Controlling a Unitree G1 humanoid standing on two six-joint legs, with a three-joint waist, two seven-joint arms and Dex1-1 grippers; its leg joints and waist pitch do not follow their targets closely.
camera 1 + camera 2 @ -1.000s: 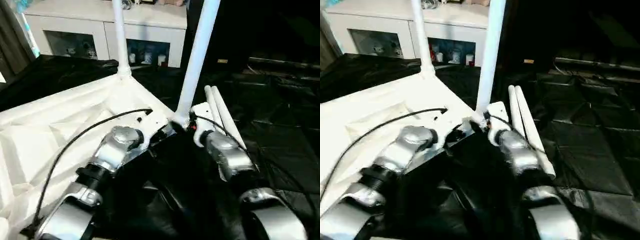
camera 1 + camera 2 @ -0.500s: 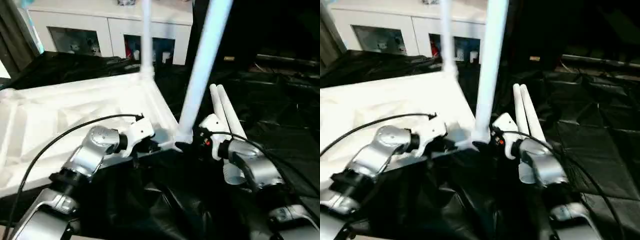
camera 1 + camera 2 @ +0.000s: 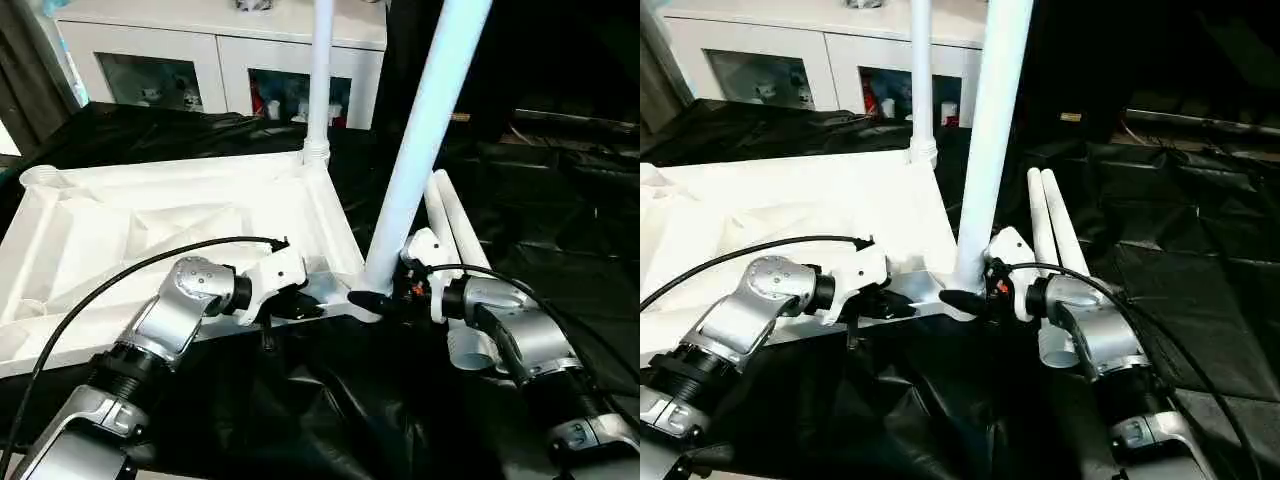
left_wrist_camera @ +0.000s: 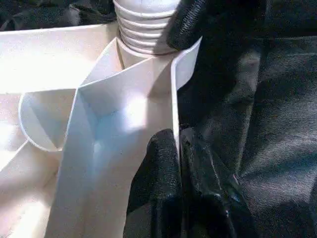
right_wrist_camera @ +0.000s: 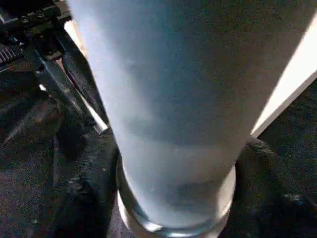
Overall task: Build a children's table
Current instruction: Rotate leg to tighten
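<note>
Both eye views look forward and down over the silver forearms, sharing the tabletop (image 3: 150, 225) and near upright leg (image 3: 990, 140). The left wrist view sits tight against the rim; the right wrist view looks close at the leg's base.

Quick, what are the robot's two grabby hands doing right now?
Left gripper: shut, pinching the tabletop's edge wall.
Right gripper: fingers around the near leg's base; grip cannot be told.
</note>
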